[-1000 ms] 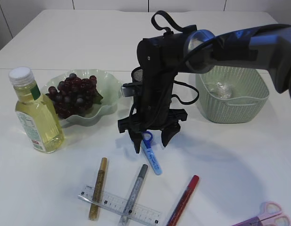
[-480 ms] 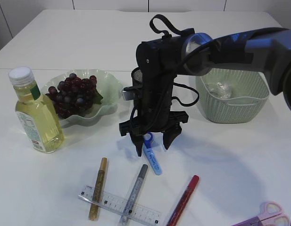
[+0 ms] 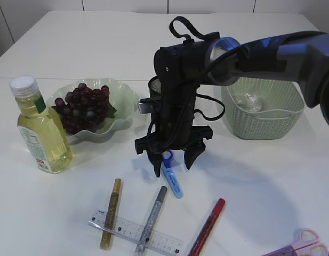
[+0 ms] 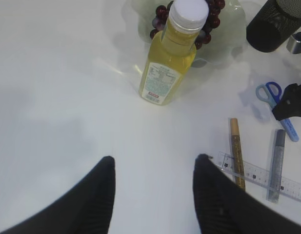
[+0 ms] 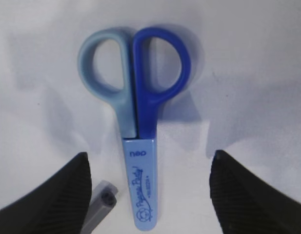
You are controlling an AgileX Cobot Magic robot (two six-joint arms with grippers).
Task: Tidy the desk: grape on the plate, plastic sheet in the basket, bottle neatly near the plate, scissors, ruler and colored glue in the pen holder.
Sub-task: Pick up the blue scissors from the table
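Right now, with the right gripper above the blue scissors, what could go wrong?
1. The silver glue pen tip lies close beside the blue scissors; the open right gripper may nudge or pinch it too.
2. The scissors lie flat on the table, so closing fingers could slide over them or push them away.

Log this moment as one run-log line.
right hand: open, straddling small blue capped scissors, not gripping | left hand: open, empty, over bare white table | dark grape bunch: on green wavy plate
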